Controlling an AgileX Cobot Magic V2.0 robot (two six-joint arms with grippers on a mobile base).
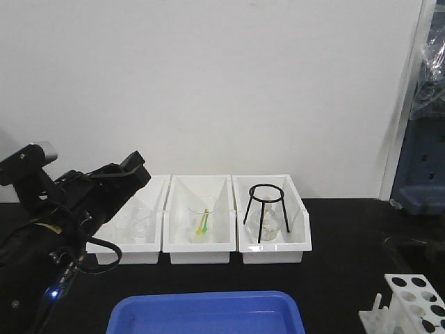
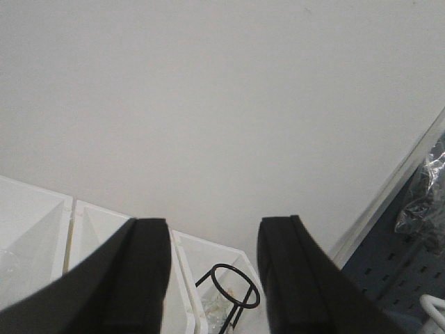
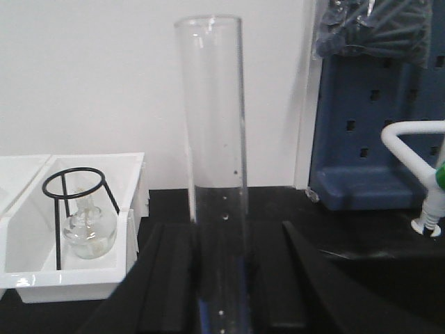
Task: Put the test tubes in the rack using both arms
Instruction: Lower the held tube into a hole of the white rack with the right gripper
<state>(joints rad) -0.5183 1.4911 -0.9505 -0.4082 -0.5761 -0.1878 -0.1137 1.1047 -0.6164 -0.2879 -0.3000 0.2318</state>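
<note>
In the right wrist view, the right gripper (image 3: 224, 229) has 1 test tube (image 3: 215, 104) between its fingers. The pads look clamped on both sides, low on the glass. The tube's long axis runs across the fingers, open mouth pointing up, rounded end out of frame. Left gripper (image 2: 214, 223): fingers apart, holding nothing, aimed at the wall. My read on the step: carrying to the rack (image 1: 405, 289) at front right. Next move needs the rounded end down and centred over 1 hole.
</note>
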